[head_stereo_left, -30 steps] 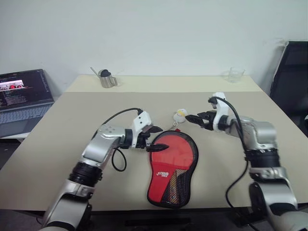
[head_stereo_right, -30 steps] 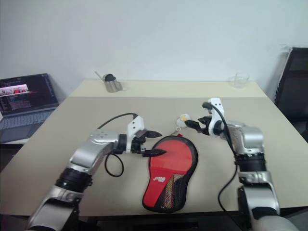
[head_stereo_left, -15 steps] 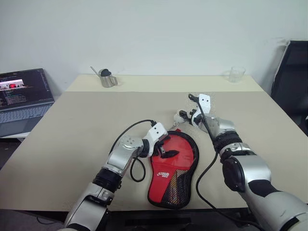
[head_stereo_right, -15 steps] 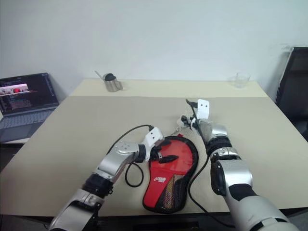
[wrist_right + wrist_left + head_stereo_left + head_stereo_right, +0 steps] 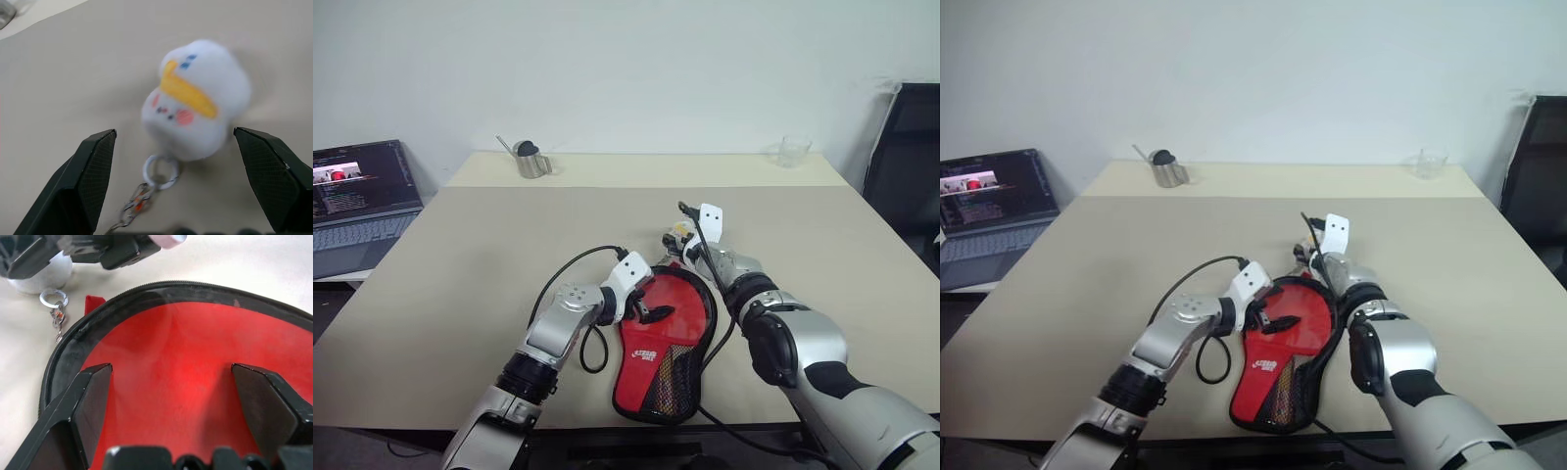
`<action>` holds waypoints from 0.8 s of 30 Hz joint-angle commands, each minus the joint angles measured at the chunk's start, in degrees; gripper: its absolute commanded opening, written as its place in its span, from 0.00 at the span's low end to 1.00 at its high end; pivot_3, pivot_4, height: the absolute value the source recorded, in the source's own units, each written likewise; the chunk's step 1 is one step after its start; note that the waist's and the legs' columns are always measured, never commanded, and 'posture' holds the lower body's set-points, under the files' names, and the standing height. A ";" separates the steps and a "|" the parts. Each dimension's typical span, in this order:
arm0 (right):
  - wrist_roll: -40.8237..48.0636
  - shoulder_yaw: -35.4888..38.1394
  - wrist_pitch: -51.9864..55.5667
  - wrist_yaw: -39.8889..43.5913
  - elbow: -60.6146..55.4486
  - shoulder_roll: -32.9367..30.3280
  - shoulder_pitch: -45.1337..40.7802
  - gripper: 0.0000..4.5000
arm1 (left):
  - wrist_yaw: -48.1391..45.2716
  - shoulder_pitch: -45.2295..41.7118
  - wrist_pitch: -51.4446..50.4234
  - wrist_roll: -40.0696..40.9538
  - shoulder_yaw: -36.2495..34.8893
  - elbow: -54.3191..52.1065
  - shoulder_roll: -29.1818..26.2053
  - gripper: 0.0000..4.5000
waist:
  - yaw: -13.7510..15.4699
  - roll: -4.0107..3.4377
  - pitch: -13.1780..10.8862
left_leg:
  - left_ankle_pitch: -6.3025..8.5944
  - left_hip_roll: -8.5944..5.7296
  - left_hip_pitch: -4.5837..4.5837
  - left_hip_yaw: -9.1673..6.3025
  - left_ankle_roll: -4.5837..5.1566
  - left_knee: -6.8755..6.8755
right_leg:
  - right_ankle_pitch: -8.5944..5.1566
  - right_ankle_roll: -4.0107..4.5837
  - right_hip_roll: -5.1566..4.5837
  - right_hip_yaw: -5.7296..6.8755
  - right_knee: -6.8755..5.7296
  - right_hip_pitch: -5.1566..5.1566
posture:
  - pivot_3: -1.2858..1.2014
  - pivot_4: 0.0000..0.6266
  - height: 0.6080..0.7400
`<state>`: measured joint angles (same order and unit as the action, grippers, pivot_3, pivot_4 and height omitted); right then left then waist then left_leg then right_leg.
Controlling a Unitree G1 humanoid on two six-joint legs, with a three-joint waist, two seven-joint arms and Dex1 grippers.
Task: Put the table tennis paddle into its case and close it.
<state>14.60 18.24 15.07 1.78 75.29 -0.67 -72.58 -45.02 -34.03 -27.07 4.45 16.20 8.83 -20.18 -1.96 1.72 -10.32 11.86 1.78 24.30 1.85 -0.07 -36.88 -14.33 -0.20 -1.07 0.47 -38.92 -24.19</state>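
The case (image 5: 658, 338) lies flat on the table, red side up, with a white logo, a black mesh pocket and black zip trim. The paddle is hidden. My left gripper (image 5: 646, 303) hovers open just over the case's round red part (image 5: 195, 347), one finger toward each side. A white plush charm (image 5: 195, 103) on a key ring (image 5: 160, 171) and short chain lies at the case's far rim. My right gripper (image 5: 679, 242) is open right in front of this charm, its fingers (image 5: 93, 161) spread wider than it and not touching it.
An open laptop (image 5: 357, 196) sits off the table's left side. A metal cup (image 5: 530, 160) stands at the far left of the table (image 5: 460, 255), a clear glass (image 5: 793, 150) at the far right. A black chair (image 5: 906, 166) is beyond the right edge.
My right arm swung in to the left and sank, bringing its gripper up to the plush charm. My left gripper dropped a little lower over the case. Both stayed open.
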 commanded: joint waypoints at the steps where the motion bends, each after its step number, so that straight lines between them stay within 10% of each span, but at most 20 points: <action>1: -0.52 0.49 -2.50 -0.56 -0.38 0.68 -2.19 0.94 | 0.89 0.96 -1.80 -0.28 -0.97 -3.43 -1.03 0.95 | 0.02 0.00 0.00 | 0.00 0.00 0.00 0.00 0.00 0.00 | 0.00 0.00 0.00 0.00 0.00 0.00 | 0.52 0.24 1.00; 14: -2.20 0.30 -3.78 -2.05 0.35 1.75 -1.28 0.03 | 1.81 2.12 -3.75 -0.12 -1.36 -6.80 -1.82 0.95 | 0.01 0.00 0.00 | 0.00 0.00 0.00 0.00 0.00 0.00 | 0.00 0.00 -0.01 0.00 0.01 0.00 | 0.52 0.24 1.00; 24: -2.78 0.43 -3.22 -1.60 0.22 1.18 -1.15 0.00 | 1.75 1.73 -3.37 -0.04 -0.99 -6.07 -1.58 0.95 | 0.01 0.00 0.00 | 0.00 0.00 0.00 0.00 0.00 0.00 | 0.00 0.00 -0.02 0.01 0.01 0.00 | 0.52 0.24 1.00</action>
<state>12.07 18.48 12.68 -0.07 76.57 0.86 -73.09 -43.28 -32.06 -30.81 4.45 15.52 4.06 -21.62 -1.95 1.72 -10.32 11.86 1.78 24.30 1.84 -0.07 -36.88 -14.34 -0.19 -1.09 0.48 -38.90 -24.18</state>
